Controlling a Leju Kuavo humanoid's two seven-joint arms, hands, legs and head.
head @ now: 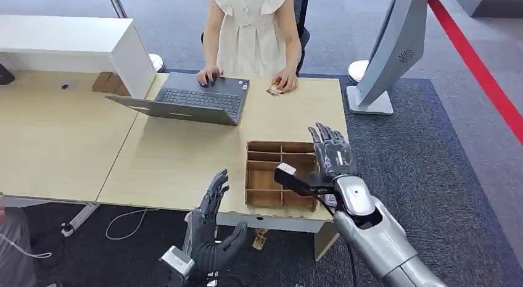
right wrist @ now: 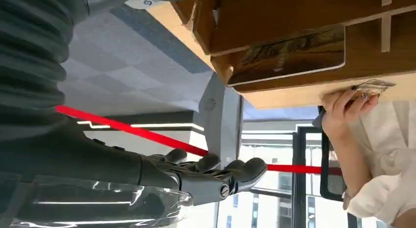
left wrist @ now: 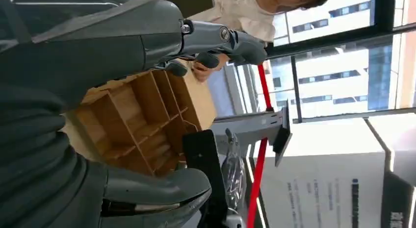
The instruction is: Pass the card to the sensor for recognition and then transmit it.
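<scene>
The card (head: 275,90) was in the person's hand (head: 286,82) at the far table (head: 172,157) edge. Both robot hands, left (head: 213,228) and right (head: 332,152), held nothing, fingers spread. Pickup hadn't begun; next, I judged, the right hand must receive the card.

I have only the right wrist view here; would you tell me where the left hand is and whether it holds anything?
Observer: The left hand is raised in front of the table's near edge, fingers apart, holding nothing.
Operator: Thank you. Is there anything inside the wooden box?
Observer: The compartments of the wooden box that the head and left wrist views show look empty.
Operator: And what is the person's other hand doing?
Observer: The person's other hand rests on the keyboard of the open laptop.
</scene>
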